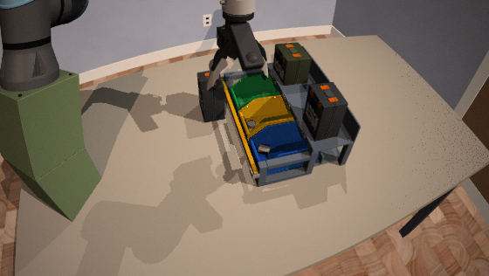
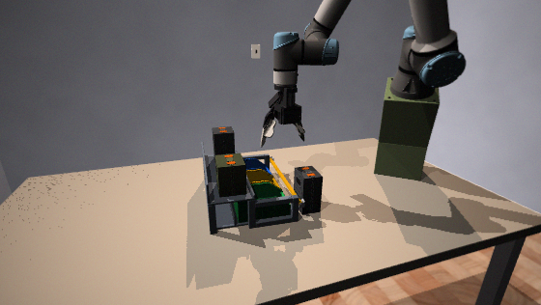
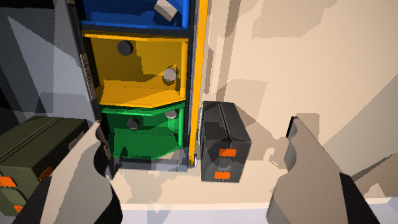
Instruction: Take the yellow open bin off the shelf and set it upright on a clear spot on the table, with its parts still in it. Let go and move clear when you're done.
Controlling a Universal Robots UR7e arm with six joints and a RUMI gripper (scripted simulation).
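The yellow open bin (image 1: 268,106) (image 2: 260,177) (image 3: 112,62) sits in the grey shelf (image 1: 285,162) (image 2: 272,199), between the green bin (image 1: 258,85) (image 2: 266,190) (image 3: 145,144) and the blue bin (image 1: 279,137) (image 2: 256,164) (image 3: 115,12). In the wrist view, a dark round part (image 3: 124,48) and a pale round part (image 3: 170,74) lie in the yellow bin. My gripper (image 1: 237,83) (image 2: 283,143) (image 3: 196,119) is open and empty, above the shelf near its green-bin end. Its fingers touch nothing.
A black case (image 1: 211,102) (image 2: 309,190) (image 3: 225,142) stands on the table beside the shelf's front. An olive case (image 1: 292,65) (image 2: 231,179) (image 3: 30,150) and another black case (image 1: 323,115) (image 2: 223,141) stand on the shelf behind the bins. A yellow bar (image 1: 239,127) (image 3: 198,75) runs along the shelf's front.
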